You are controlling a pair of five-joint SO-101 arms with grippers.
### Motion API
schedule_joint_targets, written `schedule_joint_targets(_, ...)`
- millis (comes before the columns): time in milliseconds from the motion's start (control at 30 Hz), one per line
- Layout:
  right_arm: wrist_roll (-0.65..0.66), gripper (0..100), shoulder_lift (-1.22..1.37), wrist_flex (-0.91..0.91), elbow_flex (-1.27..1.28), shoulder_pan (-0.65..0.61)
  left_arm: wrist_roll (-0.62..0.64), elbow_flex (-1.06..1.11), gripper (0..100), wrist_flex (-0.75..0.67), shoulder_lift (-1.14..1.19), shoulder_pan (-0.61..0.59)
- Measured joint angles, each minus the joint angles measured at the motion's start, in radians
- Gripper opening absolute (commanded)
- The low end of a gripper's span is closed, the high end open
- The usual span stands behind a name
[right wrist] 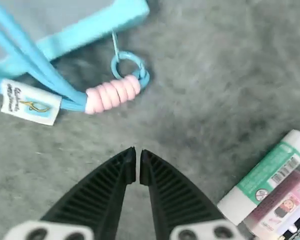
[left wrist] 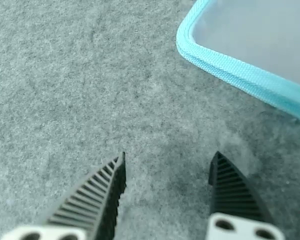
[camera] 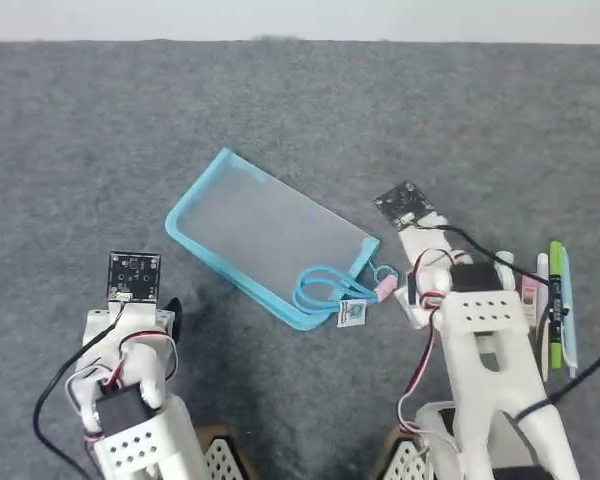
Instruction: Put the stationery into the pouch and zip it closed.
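The pouch (camera: 265, 235) lies flat in the middle of the gray table (camera: 100, 130). It is see-through with a light blue edge, and it sits slanted, with one corner far and to the left and the other end near and to the right. I cannot tell if its zip is open or closed.

At the near right end of the pouch there is a small blue ring (right wrist: 127, 65). A pink beaded piece (right wrist: 112, 94) hangs from the ring. A blue strap (camera: 320, 285) is joined to the pink piece and loops back over the pouch. A little white tag (right wrist: 30, 102) sits on the strap.

The stationery is outside the pouch, on the table at the right. I see a green marker (camera: 557, 305), a light blue pen (camera: 568, 315) and a white pen (camera: 543, 300) lying side by side, pointing far and near. Beside my right arm there is a glue stick (right wrist: 265, 177) in green and white, touching a pink thing (right wrist: 282, 200).

My right gripper (right wrist: 137, 161) is just near the pink beaded piece but not touching it. Its jaws are pressed together with nothing between them.

My left gripper (left wrist: 167, 172) is over bare table, to the left of the pouch and near its blue corner. Its jaws are spread wide and hold nothing.
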Motion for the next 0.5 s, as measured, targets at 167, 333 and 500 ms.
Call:
schedule_joint_targets(167, -0.239, 1.3, 0.005, 0.006, -0.157, -0.160, 0.000, 0.000, 25, 0.000, 0.000, 0.000)
schedule_joint_targets(333, -0.265, 1.3, 0.187, 0.006, -0.308, -0.293, 0.000, 0.000, 25, 0.000, 0.000, 0.000)
schedule_joint_targets(500, -0.267, 1.2, 0.470, 0.006, -0.499, -0.305, 0.000, 0.000, 25, 0.000, 0.000, 0.000)
